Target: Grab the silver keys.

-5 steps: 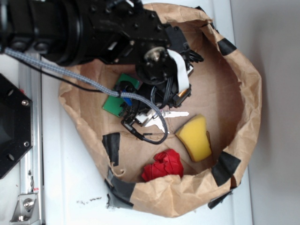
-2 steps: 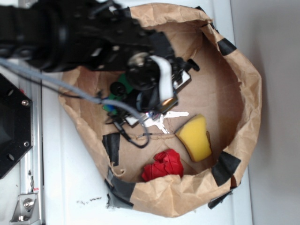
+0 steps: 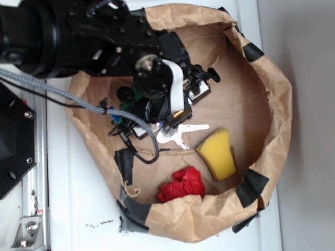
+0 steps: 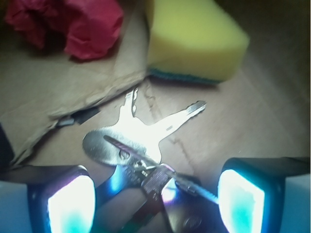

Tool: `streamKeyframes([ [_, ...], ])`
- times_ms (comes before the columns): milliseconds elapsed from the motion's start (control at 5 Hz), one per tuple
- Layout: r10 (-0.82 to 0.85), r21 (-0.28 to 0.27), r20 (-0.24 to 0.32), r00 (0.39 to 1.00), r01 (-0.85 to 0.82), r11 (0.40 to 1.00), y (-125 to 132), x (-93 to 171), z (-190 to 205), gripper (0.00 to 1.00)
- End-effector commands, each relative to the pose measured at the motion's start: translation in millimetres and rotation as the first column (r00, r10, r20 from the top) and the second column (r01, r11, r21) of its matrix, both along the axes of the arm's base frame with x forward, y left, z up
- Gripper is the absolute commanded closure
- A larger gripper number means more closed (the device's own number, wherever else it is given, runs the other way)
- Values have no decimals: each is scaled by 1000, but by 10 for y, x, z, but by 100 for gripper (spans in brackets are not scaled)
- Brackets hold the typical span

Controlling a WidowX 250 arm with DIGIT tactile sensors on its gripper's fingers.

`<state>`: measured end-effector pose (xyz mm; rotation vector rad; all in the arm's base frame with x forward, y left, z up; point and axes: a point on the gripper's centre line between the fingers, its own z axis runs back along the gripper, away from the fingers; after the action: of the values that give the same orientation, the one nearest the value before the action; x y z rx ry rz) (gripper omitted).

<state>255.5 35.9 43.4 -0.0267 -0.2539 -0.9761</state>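
So the silver keys [image 4: 141, 145] are lying flat on the floor of the brown paper bag [image 3: 272, 99], roughly mid-floor, blades fanned out toward the yellow sponge [image 4: 194, 41]. The gripper [image 4: 155, 194] is spread wide, one glowing pad [image 4: 70, 204] on each side of the ring end, not touching anything as far as I can see. The sponge sits just beyond the key tips, and the red crumpled cloth [image 4: 68, 24] is beside it near the bag's wall. The arm and its cable [image 3: 78, 102] block most of the bag's other side.
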Motion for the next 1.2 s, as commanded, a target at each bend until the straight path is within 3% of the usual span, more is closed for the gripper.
streamKeyframes([
  [0, 29, 5, 50, 998, -29, 1000, -20, 92, 190, 100],
  [1000, 47, 6, 63, 997, -48, 999, -13, 94, 183, 100],
])
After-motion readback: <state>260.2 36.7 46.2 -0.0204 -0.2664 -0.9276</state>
